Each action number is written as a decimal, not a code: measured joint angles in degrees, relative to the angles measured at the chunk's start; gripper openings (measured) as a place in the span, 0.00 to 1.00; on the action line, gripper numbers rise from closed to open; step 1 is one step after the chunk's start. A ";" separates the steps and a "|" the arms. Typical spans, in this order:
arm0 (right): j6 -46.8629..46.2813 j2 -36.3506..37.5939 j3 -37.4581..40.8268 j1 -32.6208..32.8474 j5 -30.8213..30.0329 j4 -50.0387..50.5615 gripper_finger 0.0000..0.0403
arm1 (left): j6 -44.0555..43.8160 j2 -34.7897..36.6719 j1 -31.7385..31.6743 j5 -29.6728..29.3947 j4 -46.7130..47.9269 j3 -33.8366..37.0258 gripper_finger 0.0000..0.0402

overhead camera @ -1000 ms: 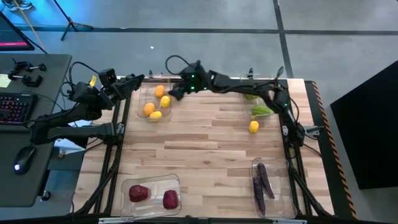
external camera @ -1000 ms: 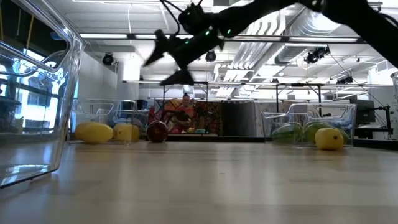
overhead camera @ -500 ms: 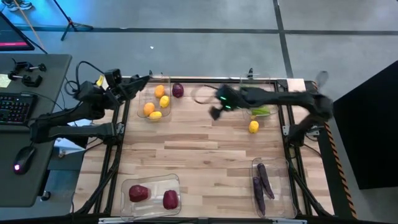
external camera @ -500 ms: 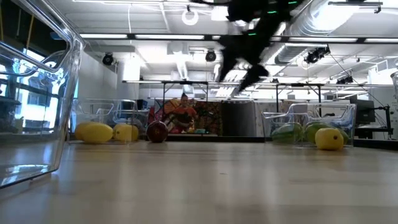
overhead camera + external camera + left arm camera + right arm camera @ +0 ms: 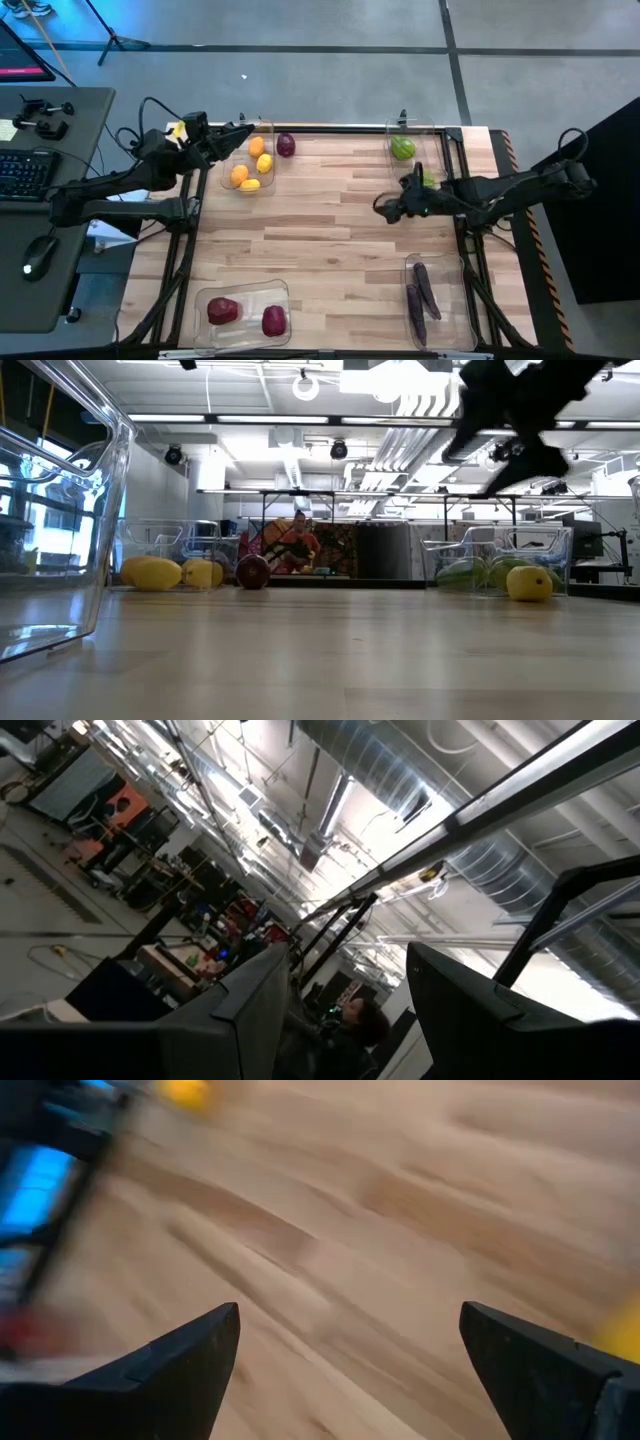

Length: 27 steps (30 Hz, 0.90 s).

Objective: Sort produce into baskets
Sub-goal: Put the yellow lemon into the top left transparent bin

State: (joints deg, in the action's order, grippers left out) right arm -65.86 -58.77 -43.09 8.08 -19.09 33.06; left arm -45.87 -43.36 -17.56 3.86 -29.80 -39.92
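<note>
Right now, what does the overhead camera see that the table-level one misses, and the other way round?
Only the high view shows the two purple pieces in their bin and the two dark red lumps in theirs. Only the low view shows the room's ceiling ducts and a distant person. Both show the loose dark red piece, the green produce and the open right end effector.

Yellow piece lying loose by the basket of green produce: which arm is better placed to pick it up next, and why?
Right. The right gripper hovers, fingers open, near the yellow piece. The left gripper is across the table by the basket of orange pieces.
</note>
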 joint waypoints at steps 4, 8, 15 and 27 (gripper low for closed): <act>-16.22 -3.61 -2.32 2.19 -4.67 16.84 0.91 | -0.02 -0.61 0.00 -0.01 0.00 0.00 0.48; -26.70 -7.30 -1.97 2.12 -3.26 24.43 0.91 | -0.04 -0.67 0.00 0.00 -0.04 0.00 0.48; -32.27 -12.00 1.72 -0.41 -3.67 23.56 0.91 | -0.04 -0.67 -0.02 0.00 -0.04 0.00 0.48; -31.74 -18.08 6.22 -7.04 -4.66 14.95 0.91 | -0.02 -0.67 -0.04 0.00 -0.02 0.00 0.48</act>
State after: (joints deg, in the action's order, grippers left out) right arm -97.59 -76.85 -36.86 1.04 -23.75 48.01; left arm -45.89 -44.03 -17.61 3.86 -29.82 -39.92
